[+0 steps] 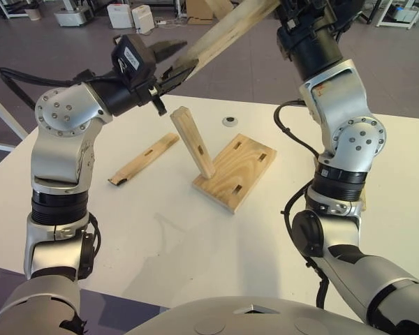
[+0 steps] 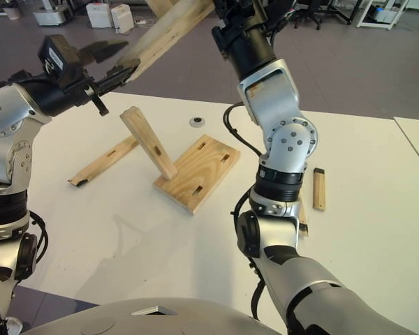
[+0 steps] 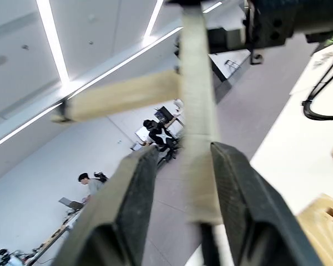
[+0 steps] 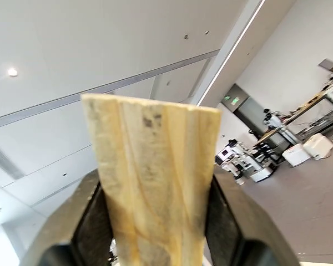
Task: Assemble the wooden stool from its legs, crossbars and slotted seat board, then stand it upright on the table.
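A long wooden leg (image 1: 227, 31) hangs slanted in the air above the table's far side. My right gripper (image 4: 155, 221) is shut on its upper end. My left gripper (image 1: 173, 63) stands open around its lower end, one finger (image 3: 238, 194) against the wood and the other a little off it. A shorter wooden piece (image 3: 122, 100) crosses the held leg. The slotted seat board (image 1: 241, 174) lies flat mid-table with one leg (image 1: 193, 142) standing tilted in a slot. Another leg (image 1: 145, 159) lies flat to its left.
A short crossbar (image 2: 320, 188) lies on the table to the right, beyond my right arm. A small round grey disc (image 1: 229, 121) sits behind the seat board. The white table (image 1: 160, 237) has free room in front.
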### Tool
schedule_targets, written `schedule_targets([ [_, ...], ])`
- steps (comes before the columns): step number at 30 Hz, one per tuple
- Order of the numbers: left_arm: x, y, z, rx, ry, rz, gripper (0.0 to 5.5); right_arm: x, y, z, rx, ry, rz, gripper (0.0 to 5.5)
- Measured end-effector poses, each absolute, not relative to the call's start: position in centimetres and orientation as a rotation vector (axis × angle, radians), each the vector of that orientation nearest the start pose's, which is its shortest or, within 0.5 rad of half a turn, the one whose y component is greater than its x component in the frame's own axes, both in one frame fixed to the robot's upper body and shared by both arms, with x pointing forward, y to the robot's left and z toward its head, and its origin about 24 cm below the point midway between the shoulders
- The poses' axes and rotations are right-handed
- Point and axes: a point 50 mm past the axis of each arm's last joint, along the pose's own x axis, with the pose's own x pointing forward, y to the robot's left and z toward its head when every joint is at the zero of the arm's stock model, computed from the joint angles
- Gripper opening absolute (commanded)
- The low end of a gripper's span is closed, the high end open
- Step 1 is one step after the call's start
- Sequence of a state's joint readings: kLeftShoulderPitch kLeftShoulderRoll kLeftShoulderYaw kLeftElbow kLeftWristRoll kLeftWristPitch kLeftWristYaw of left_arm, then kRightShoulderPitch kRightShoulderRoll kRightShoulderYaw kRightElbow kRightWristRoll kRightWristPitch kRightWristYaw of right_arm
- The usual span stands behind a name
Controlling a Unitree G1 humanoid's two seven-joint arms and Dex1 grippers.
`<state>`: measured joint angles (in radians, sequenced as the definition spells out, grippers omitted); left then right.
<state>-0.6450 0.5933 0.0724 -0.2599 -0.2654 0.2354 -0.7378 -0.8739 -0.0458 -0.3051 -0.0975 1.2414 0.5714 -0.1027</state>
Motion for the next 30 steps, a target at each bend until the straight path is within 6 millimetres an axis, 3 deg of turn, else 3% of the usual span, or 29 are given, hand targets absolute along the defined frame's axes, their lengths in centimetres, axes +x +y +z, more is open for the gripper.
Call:
schedule_targets([
  [1,28.5,16.7,27.5,0.55,-0.539,-0.76,2.45,32.0,-11.7,29.6,0.991,-0.338,0.715,2.07],
  [5,27.7,18.6,29.0,0.492,-0.557,-0.68,2.49,31.4,-14.6,33.4,0.858,-0.491,0.708,2.07],
  [7,26.9,21.7,29.2,0.459,-0.553,-0.534,2.49,30.1,-16.8,33.8,0.599,-0.539,0.713,2.07],
  [8,26.8,22.1,28.8,0.447,-0.541,-0.515,2.49,29.7,-16.9,33.4,0.538,-0.535,0.725,2.07],
  [9,26.3,23.1,27.6,0.422,-0.513,-0.461,2.49,28.4,-16.6,31.7,0.394,-0.486,0.807,2.07],
  [10,26.1,23.8,26.2,0.39,-0.476,-0.424,2.49,27.9,-16.1,29.3,0.337,-0.396,0.865,2.07],
  [12,25.7,25.0,24.6,0.351,-0.434,-0.358,2.49,26.8,-15.9,26.5,0.271,-0.298,0.946,2.07],
  [17,25.6,26.2,23.4,0.321,-0.415,-0.307,2.49,25.2,-16.4,22.5,0.17,-0.185,1.028,2.07],
  [23,26.0,26.7,22.6,0.289,-0.403,-0.305,2.49,25.0,-17.3,20.1,0.142,-0.174,1.005,2.07],
  [30,26.8,26.8,22.5,0.276,-0.395,-0.327,2.49,23.8,-16.1,17.8,0.212,-0.229,1.008,2.07],
])
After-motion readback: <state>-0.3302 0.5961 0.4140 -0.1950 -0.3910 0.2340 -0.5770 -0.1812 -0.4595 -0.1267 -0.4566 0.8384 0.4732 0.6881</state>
